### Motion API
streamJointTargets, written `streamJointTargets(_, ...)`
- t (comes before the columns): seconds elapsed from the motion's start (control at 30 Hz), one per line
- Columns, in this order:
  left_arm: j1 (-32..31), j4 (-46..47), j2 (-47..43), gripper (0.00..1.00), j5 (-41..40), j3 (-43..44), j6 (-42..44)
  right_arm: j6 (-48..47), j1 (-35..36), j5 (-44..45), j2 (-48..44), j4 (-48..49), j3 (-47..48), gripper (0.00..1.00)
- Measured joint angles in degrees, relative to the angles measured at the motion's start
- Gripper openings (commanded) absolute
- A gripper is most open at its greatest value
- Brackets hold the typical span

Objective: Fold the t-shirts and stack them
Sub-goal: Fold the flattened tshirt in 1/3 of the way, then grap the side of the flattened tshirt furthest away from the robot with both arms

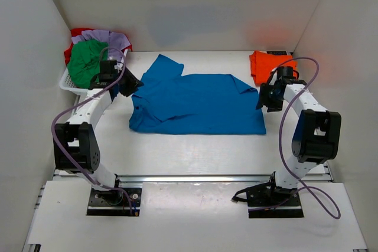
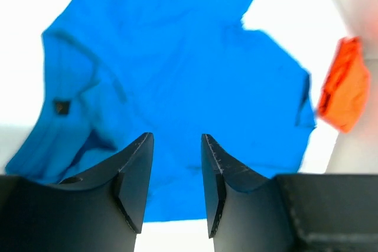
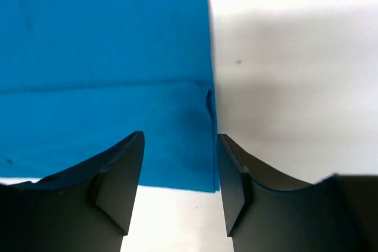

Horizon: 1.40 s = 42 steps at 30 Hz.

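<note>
A bright blue t-shirt [image 1: 195, 104] lies spread on the white table, one sleeve pointing to the back left. My left gripper [image 1: 131, 84] hovers at its left edge, open, with nothing between the fingers; in the left wrist view that gripper [image 2: 176, 137] looks across the blue t-shirt [image 2: 177, 69]. My right gripper [image 1: 263, 97] hangs at the shirt's right edge, also open and empty. In the right wrist view it [image 3: 180, 136] stands over the blue t-shirt's [image 3: 106, 57] hemmed corner. An orange t-shirt [image 1: 269, 66] lies folded at the back right and also shows in the left wrist view [image 2: 345, 92].
A white slatted basket [image 1: 66, 81] stands at the back left, holding a green t-shirt [image 1: 87, 62], a lavender one [image 1: 100, 36] and a red one [image 1: 78, 31]. White walls close in the table on three sides. Bare table [image 1: 195, 151] lies in front of the blue shirt.
</note>
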Motion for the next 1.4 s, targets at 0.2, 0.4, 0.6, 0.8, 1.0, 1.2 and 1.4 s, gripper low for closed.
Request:
streamJointTargets(0.2,-0.15,3.08,0.7,0.49,0.07,3.17,-1.62,1.18,0.22,-0.33,-0.22,3.06,2.03,0.5)
streamJointTargets(0.4,-2.49,3.48,11.04,0.53,-0.96,14.21,-1.99,3.78,2.95,-2.86,7.1,8.24,9.68,0.5)
streamJointTargets(0.6,-4.98,2.73,25.03,0.54,-2.01,28.13,-1.99,8.37,5.92,-5.16,19.5,11.96,18.93,0.5)
streamJointTargets(0.8,-5.31,-0.13,37.9,0.54,-3.15,45.27,-0.9,11.93,7.08,-5.18,28.37,13.0,25.53,0.5)
streamJointTargets(1.0,-4.85,-1.7,48.22,0.52,-5.07,60.83,0.28,13.29,7.54,-4.07,30.45,13.35,28.61,0.3)
streamJointTargets(1.2,-4.28,-4.11,56.54,0.53,-6.95,71.14,1.11,13.77,7.56,-2.54,30.99,12.92,28.61,0.1)
streamJointTargets(1.4,-4.13,-5.95,61.55,0.57,-8.94,73.24,2.08,13.4,7.82,-1.46,30.99,12.9,28.52,0.09)
